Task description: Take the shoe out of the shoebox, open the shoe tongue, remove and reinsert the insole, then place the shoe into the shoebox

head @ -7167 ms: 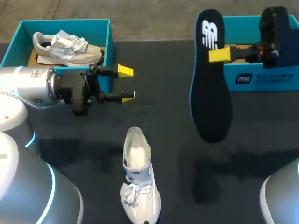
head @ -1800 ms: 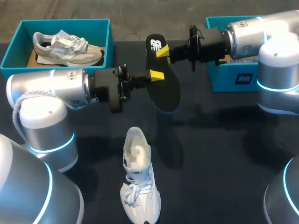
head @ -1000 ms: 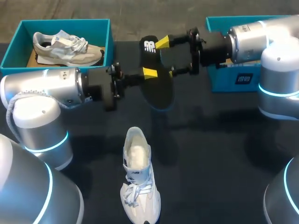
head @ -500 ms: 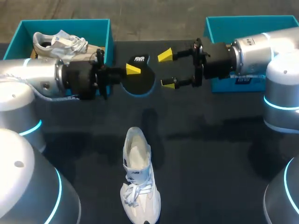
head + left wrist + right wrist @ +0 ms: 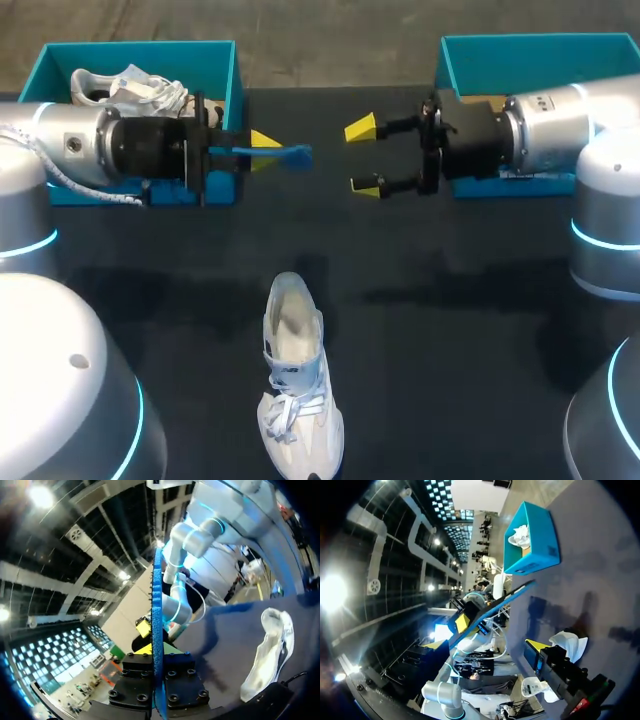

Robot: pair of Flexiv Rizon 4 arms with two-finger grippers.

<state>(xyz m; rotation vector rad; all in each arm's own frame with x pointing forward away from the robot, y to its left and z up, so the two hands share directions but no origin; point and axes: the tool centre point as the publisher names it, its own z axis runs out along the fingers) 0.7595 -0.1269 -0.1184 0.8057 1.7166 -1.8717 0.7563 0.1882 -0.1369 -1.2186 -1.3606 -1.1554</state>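
Observation:
A white and grey shoe (image 5: 295,380) lies on the black table, toe towards the near edge, its opening facing up. My left gripper (image 5: 262,152) is held level in front of the left teal box (image 5: 140,52). It is shut on the insole (image 5: 290,152), which shows edge-on as a thin blue strip. The left wrist view has that insole (image 5: 157,625) standing between the fingers, with the shoe (image 5: 267,655) off to one side. My right gripper (image 5: 365,158) hangs open a short way right of the insole, holding nothing. From the right wrist view the insole (image 5: 509,601) is ahead, apart from my right gripper (image 5: 486,644).
A second pale shoe (image 5: 130,88) lies in the left teal box. The right teal box (image 5: 530,50) stands at the back right, behind my right arm. Bare dark tabletop (image 5: 460,310) surrounds the shoe.
My left arm drew back leftward with the insole, turning it from flat-on to edge-on. The right gripper, open throughout, pulled away to the right.

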